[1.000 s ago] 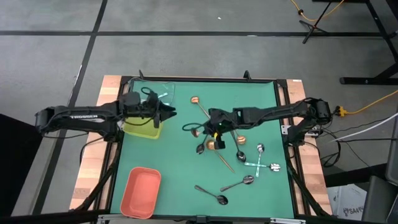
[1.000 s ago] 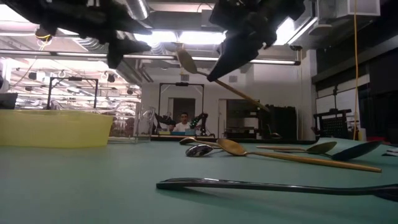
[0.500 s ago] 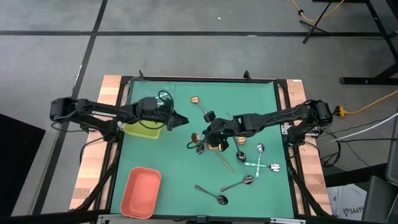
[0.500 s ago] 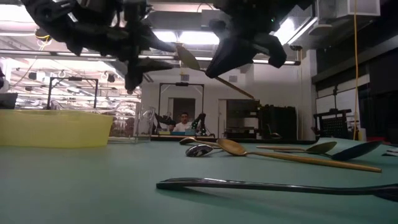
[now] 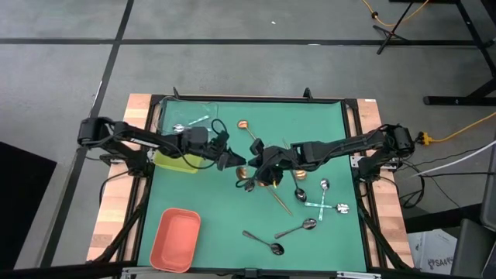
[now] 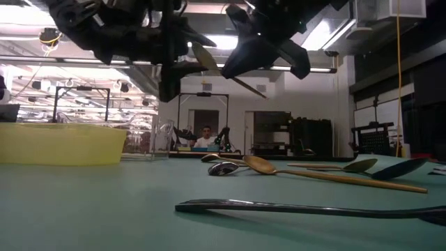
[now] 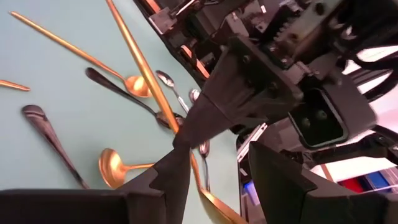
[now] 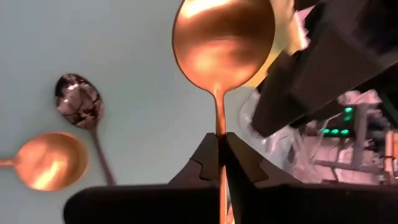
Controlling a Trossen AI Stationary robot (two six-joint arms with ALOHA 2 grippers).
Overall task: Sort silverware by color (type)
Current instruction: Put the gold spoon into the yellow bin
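Green table [image 5: 194,198], three trays, scattered spoons [image 5: 302,203]

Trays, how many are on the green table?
3. A clear plastic tray sits at the back left, a yellow-green plastic tray is right beside it, and a salmon-orange plastic tray lies at the front left.

gold spoon [image 8: 222,38], green table [image 5: 209,201], yellow tray [image 6: 59,143]
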